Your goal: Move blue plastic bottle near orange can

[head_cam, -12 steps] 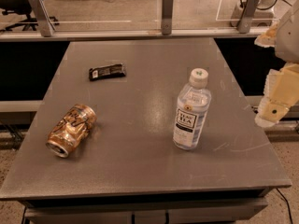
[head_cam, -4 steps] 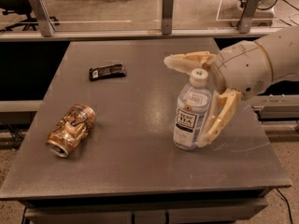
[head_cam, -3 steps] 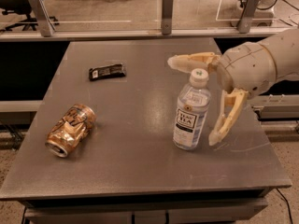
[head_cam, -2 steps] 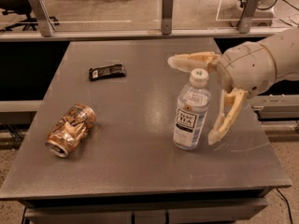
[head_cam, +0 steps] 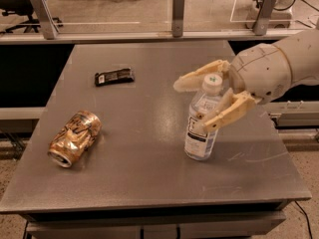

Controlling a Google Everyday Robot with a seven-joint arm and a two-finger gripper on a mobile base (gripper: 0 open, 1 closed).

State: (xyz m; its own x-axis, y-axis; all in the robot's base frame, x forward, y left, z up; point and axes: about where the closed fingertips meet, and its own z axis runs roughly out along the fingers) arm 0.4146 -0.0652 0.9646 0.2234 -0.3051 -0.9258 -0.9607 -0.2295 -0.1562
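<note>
The blue plastic bottle, clear with a white cap and a white-and-dark label, stands upright on the right half of the grey table. My gripper reaches in from the right at the bottle's neck and shoulder. One cream finger lies behind the cap, the other across the front of the shoulder. The two are nearly parallel, still closing on the bottle. The crushed orange can lies on its side near the table's left edge, well apart from the bottle.
A small flat black snack wrapper lies at the back left of the table. A metal rail with upright posts runs behind the table's far edge. The table's right edge is well to the right of the bottle.
The near finger has swung from hanging down beside the bottle to lying across its shoulder, and the gripper is closing but has not yet closed onto the bottle. The bottle, can and wrapper have not moved.
</note>
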